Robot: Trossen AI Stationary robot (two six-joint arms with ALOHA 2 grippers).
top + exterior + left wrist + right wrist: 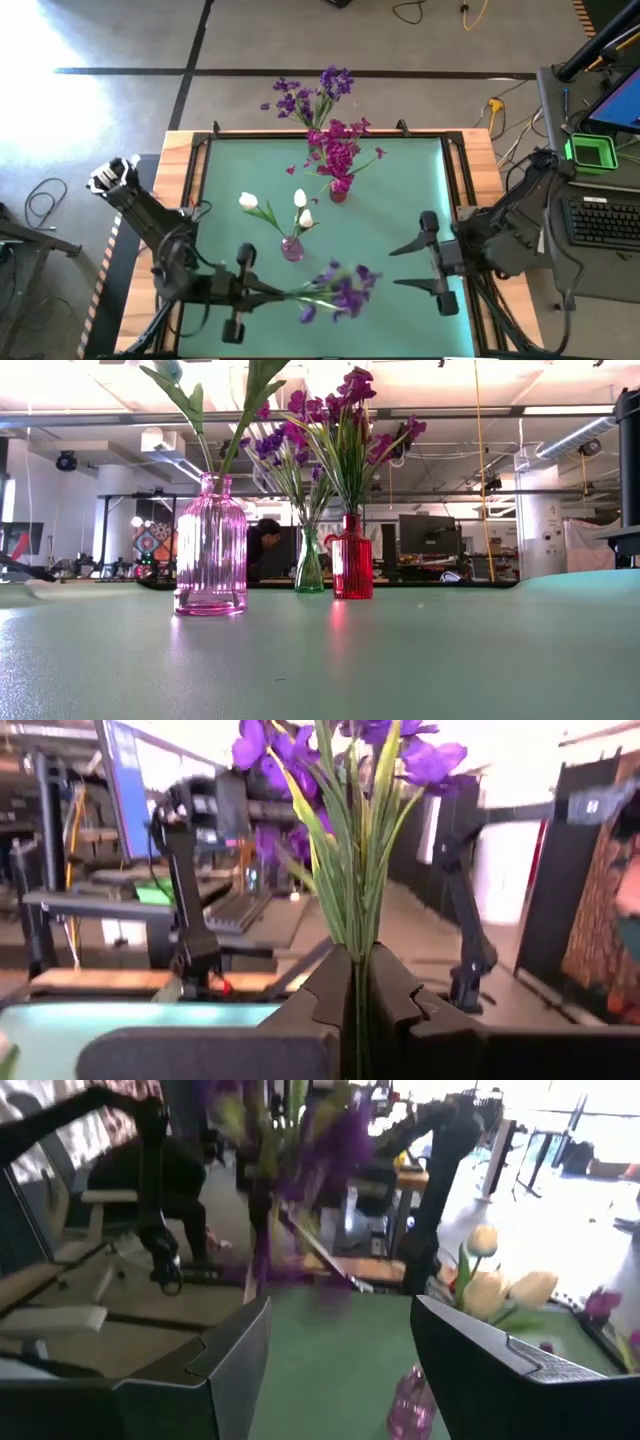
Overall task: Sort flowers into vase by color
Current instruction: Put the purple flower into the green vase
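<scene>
High view shows the left end effector clamped on the purple flowers, their blooms ahead of it, above the desk. Right end effector waits spread wide, empty. Loose stems could slip or snag the pink vase nearby.

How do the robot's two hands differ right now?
The left hand is shut on a purple flower bunch, gripping its green stems; the right hand holds nothing. The left hand's fingers are pressed together, while the right hand's stand wide apart. Both hover over the green table, pointing toward each other.
</scene>
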